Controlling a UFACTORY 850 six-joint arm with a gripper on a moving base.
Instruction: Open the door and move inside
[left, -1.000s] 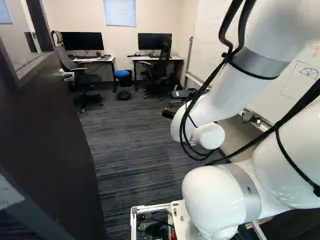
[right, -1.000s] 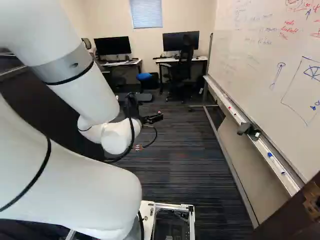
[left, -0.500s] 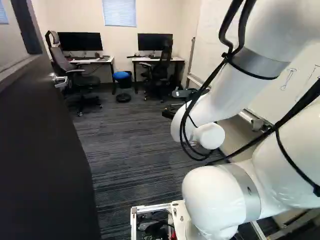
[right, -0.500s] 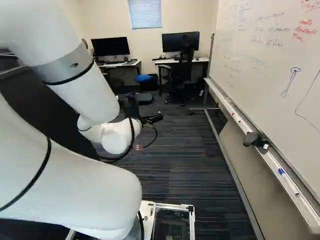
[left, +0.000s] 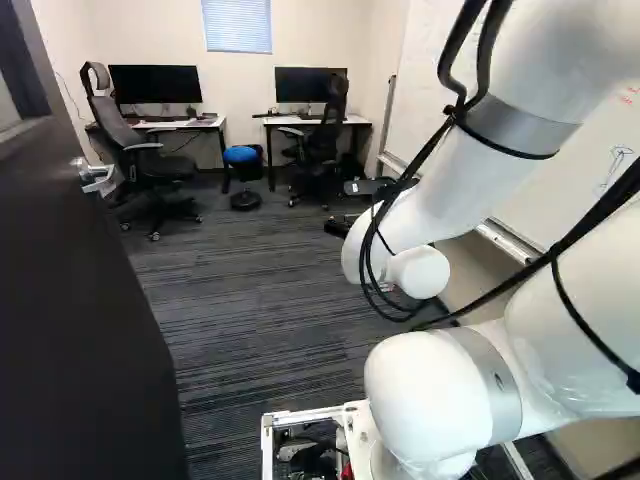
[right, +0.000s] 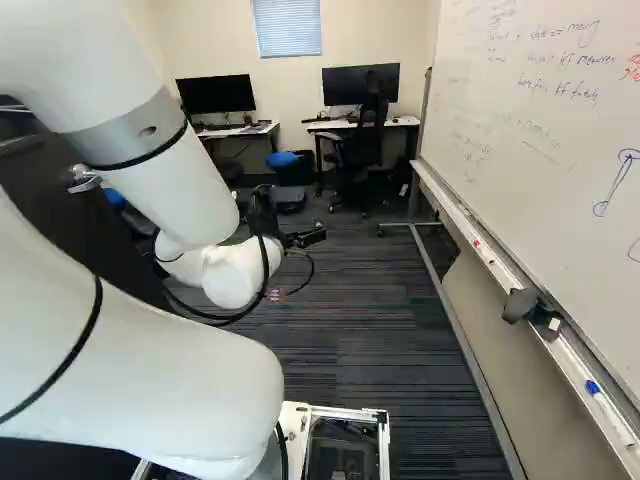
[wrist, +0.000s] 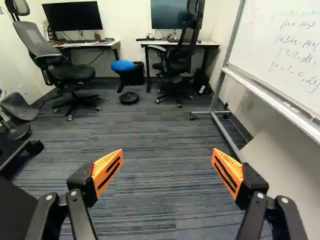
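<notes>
A wide-open, black, two-fingered hand (right: 308, 237) is holding nothing as a flat, dark, silver-handled door (left: 80, 320) is standing open to its left.

Handwriting (right: 560, 60) seen on whiteboard (right: 500, 190).
In right base view, "moving" and, below it, "KF measures" can be read; in wrist view, "dt" is made out; remaining writing is too small or faint to be read.

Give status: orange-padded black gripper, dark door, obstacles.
Gripper open, empty. Door open, left of arm. Blue-seated black stool far ahead, near white-topped desk.
</notes>
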